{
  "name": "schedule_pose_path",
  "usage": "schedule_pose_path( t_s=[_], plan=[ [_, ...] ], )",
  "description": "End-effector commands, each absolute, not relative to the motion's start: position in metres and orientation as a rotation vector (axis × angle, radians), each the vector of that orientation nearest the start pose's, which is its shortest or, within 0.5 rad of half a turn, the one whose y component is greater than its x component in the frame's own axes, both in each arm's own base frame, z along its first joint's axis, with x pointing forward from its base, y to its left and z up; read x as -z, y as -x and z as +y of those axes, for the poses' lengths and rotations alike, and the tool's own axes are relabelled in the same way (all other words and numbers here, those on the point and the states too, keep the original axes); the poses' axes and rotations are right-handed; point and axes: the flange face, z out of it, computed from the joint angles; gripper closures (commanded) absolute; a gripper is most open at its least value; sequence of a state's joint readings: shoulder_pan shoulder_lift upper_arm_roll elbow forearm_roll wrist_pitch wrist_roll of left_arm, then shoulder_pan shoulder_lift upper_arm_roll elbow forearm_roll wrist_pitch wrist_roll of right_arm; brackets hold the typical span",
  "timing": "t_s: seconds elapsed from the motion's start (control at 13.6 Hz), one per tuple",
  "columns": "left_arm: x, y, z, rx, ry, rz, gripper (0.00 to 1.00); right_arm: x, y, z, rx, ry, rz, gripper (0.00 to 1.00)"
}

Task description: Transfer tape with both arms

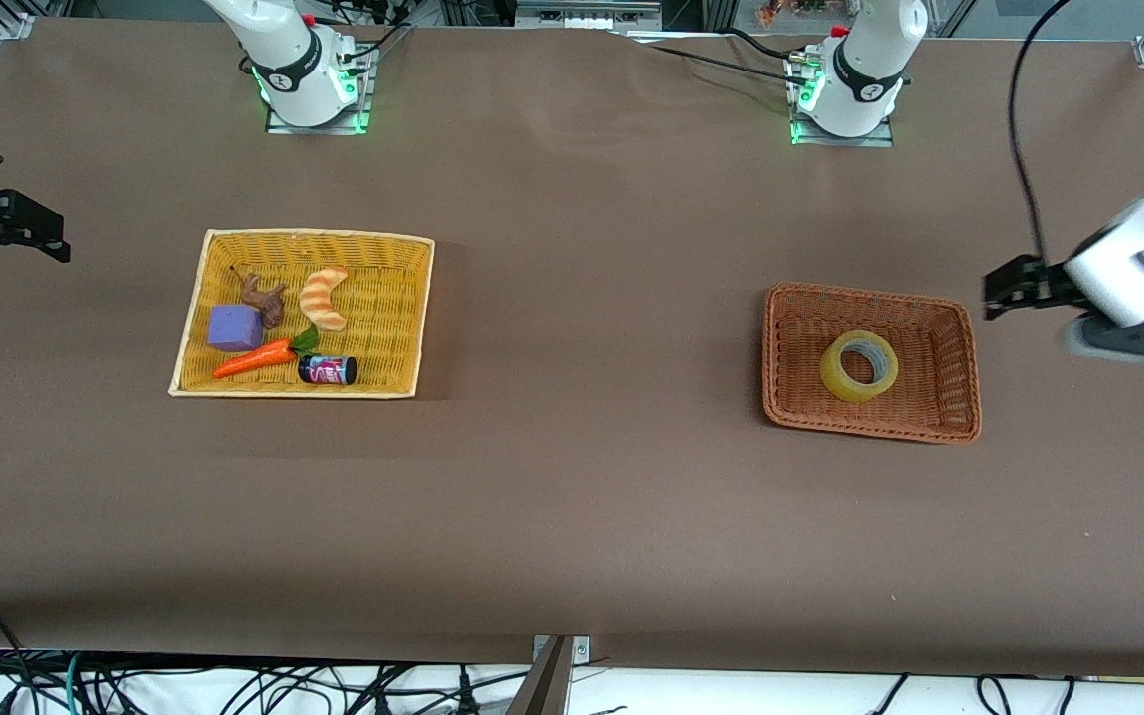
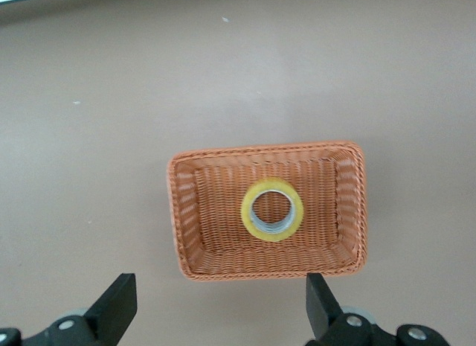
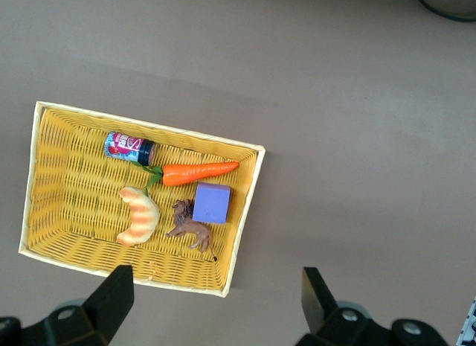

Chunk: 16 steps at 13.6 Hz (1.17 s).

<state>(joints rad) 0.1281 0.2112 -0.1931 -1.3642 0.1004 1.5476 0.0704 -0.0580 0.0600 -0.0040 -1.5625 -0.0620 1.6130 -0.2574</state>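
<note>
The tape [image 1: 835, 377], a yellowish ring with a grey core, lies flat in the middle of a brown wicker basket [image 1: 870, 294] toward the left arm's end of the table. My left gripper [image 1: 999, 293] is open and empty, up in the air over the table beside that basket. In the left wrist view the tape [image 2: 246, 210] and the basket [image 2: 268, 274] lie ahead of my open left gripper [image 2: 221, 307]. My right gripper [image 1: 41, 233] is open and empty over the right arm's end of the table; its wrist view [image 3: 216, 298] shows nothing between the fingers.
A yellow wicker basket [image 1: 197, 298] toward the right arm's end holds a striped croissant [image 1: 324, 296], a purple block [image 1: 234, 328], a carrot [image 1: 254, 359], a small jar [image 1: 327, 369] and a brown animal figure [image 1: 264, 298]. It also shows in the right wrist view [image 3: 44, 175].
</note>
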Motion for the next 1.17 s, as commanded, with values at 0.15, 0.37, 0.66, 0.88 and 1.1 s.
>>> schedule_pose_path(
  t_s=[0.15, 0.37, 0.66, 0.88, 1.1],
  plan=[
    [-0.580, -0.569, -0.022, 0.140, 3.150, 0.171, 0.00, -0.602, -0.576, -0.040, -0.019, 3.175, -0.303, 0.00],
    [-0.580, -0.560, -0.024, 0.078, 3.152, 0.165, 0.00, -0.603, -0.576, -0.040, -0.015, 3.175, -0.304, 0.00],
    [-0.578, -0.560, -0.016, -0.028, 3.155, 0.159, 0.00, -0.602, -0.576, -0.041, -0.019, 3.175, -0.301, 0.00],
    [-0.577, -0.559, -0.017, -0.041, 3.153, 0.165, 0.00, -0.603, -0.576, -0.042, -0.017, 3.176, -0.296, 0.00],
    [-0.578, -0.560, -0.020, -0.038, 3.153, 0.172, 0.00, -0.602, -0.575, -0.042, -0.024, 3.175, -0.294, 0.00]
  ],
)
